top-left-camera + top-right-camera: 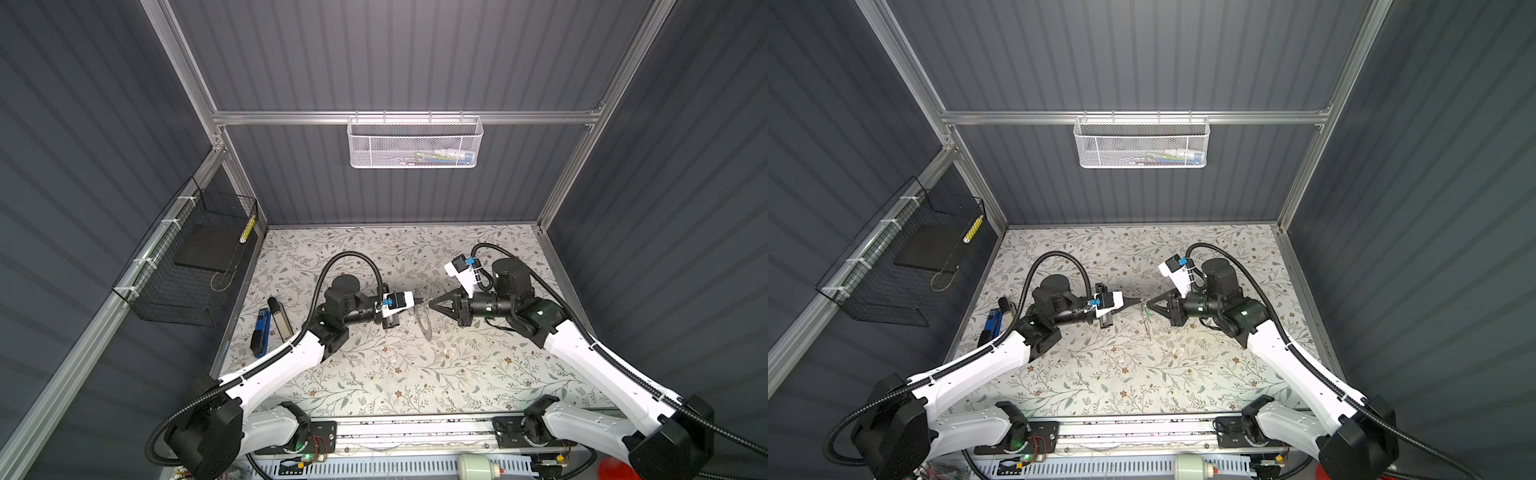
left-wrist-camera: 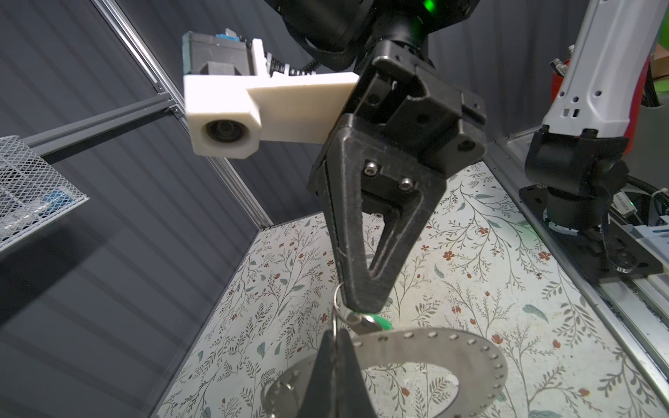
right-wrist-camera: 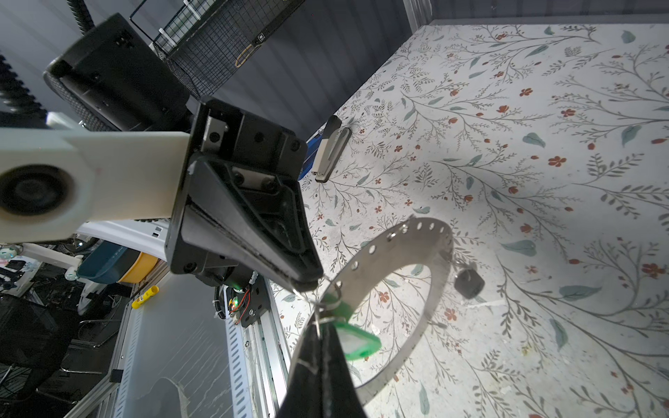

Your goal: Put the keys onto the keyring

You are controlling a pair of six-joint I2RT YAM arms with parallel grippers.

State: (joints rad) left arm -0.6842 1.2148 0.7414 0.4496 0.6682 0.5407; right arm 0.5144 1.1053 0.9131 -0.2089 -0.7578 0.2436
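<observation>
Partly complete by appearance: the black-headed key (image 3: 468,284) already hangs from the keyring (image 3: 423,246), held clear of the bench (image 3: 543,181), with left gripper (image 3: 307,285) jaws pinched on its rim and right gripper (image 2: 362,307) jaws pinched at the ring of the green key tag (image 3: 356,340), apparently not yet threaded.

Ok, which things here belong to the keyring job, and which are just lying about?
Job: keyring, green key tag, black-headed key, left gripper, right gripper.
Lying about: stapler, blue item beside it, white mesh basket, black wire basket.
</observation>
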